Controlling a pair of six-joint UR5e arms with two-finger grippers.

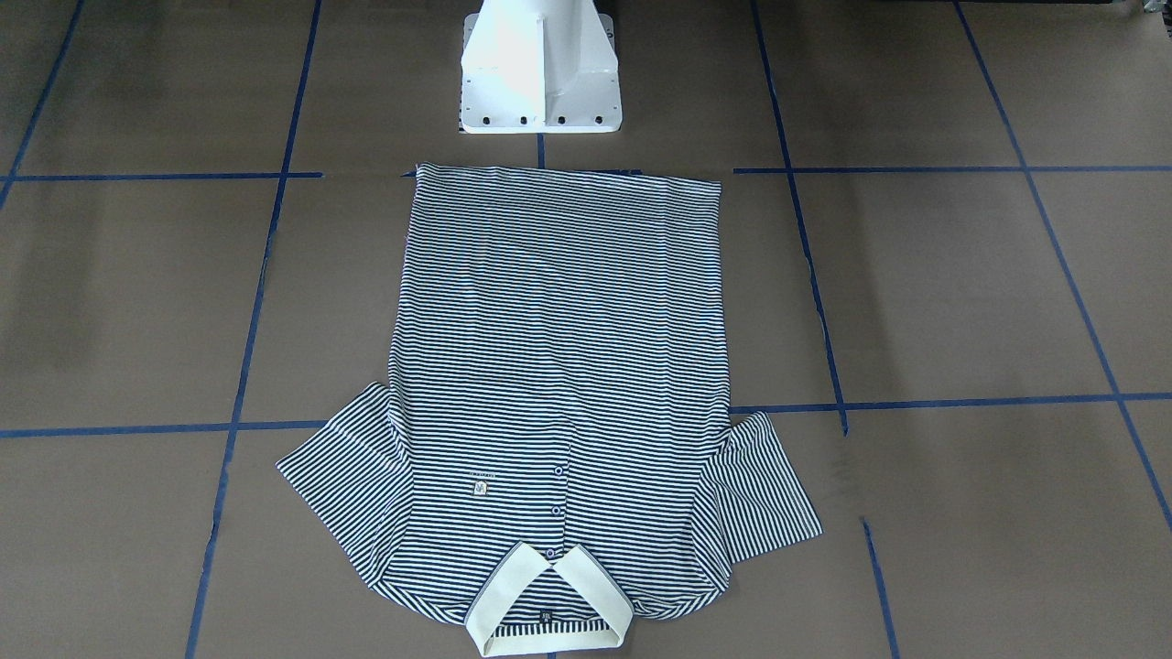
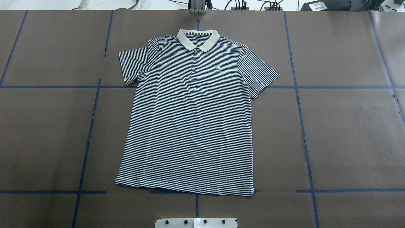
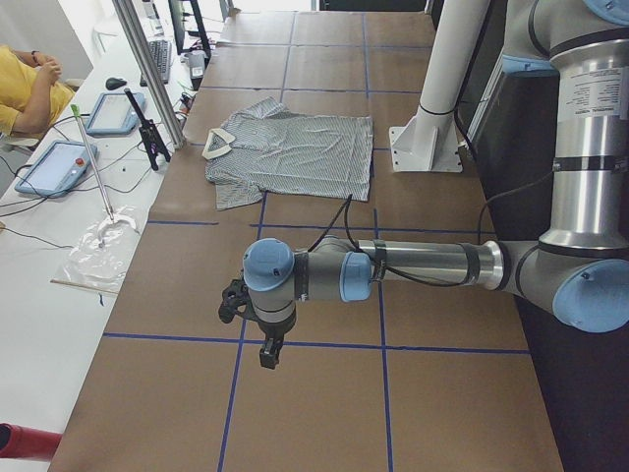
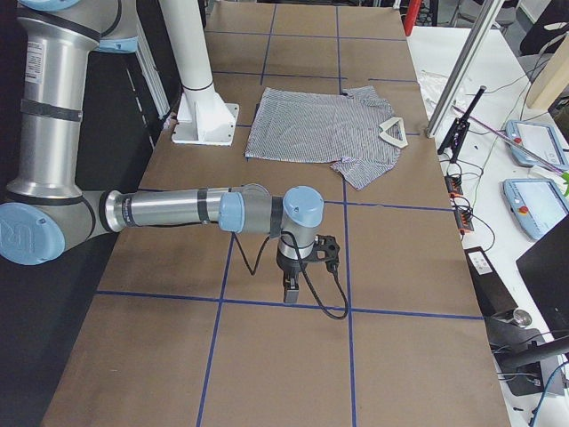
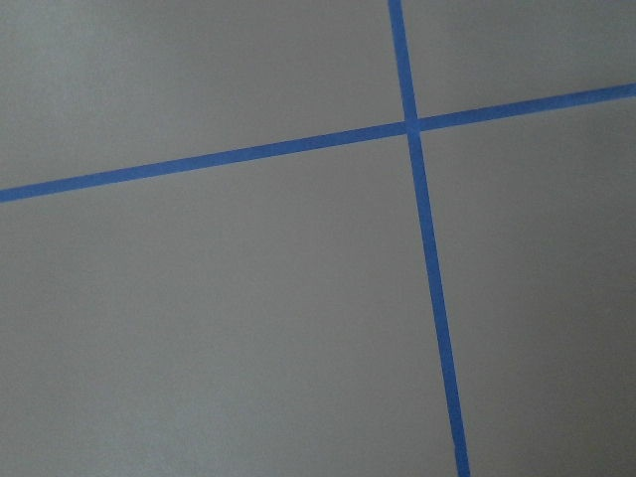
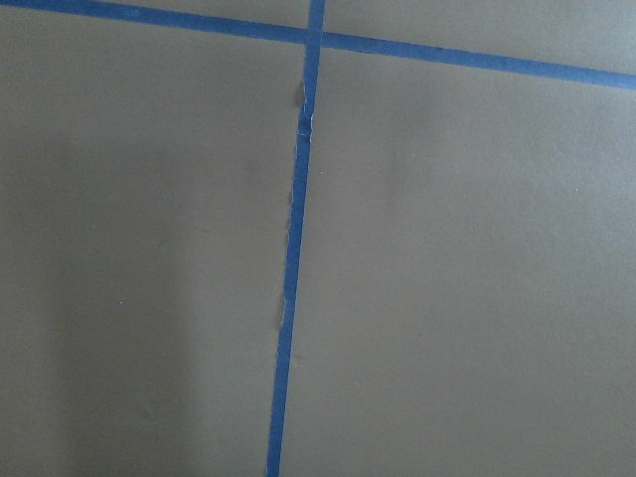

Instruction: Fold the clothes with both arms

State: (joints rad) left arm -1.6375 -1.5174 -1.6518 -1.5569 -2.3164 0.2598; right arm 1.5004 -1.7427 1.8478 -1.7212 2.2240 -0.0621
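Left gripper [image 3: 267, 355], right gripper [image 4: 290, 292] far from shirt [image 2: 190, 126]; opening unreadable.

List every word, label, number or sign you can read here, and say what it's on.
No text can be read.
The chest label on the shirt: too small.
The tag inside the collar: too small.
The lettering on the left arm: blurred.
The lettering on the right arm: blurred.
The white sticker on the black box: blurred.
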